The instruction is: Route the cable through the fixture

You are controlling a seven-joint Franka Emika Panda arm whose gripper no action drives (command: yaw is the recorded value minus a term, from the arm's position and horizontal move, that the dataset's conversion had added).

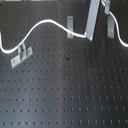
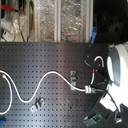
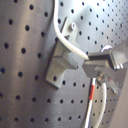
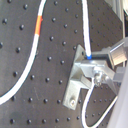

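Note:
The white cable (image 1: 46,22) runs from the first exterior view's left, over a metal clip (image 1: 21,54), arches up, then drops past the lower end of a second clip (image 1: 70,25) into my gripper (image 1: 89,37). The gripper is shut on the cable just beside that clip. In the second exterior view the cable (image 2: 52,74) leads to the gripper (image 2: 88,90) beside the clip (image 2: 74,77). In the first wrist view the cable (image 3: 64,37) crosses the clip (image 3: 61,62), and its red band (image 3: 93,93) is at upper left, away from the fingers. The second wrist view shows the band (image 4: 39,26) and the clip (image 4: 80,75).
A third clip (image 1: 108,27) stands on the black pegboard (image 1: 65,90) at the first exterior view's right, with a cable stretch (image 1: 119,36) beside it. In the second exterior view the white arm (image 2: 118,62) is at right, and bins (image 2: 60,20) lie behind the board.

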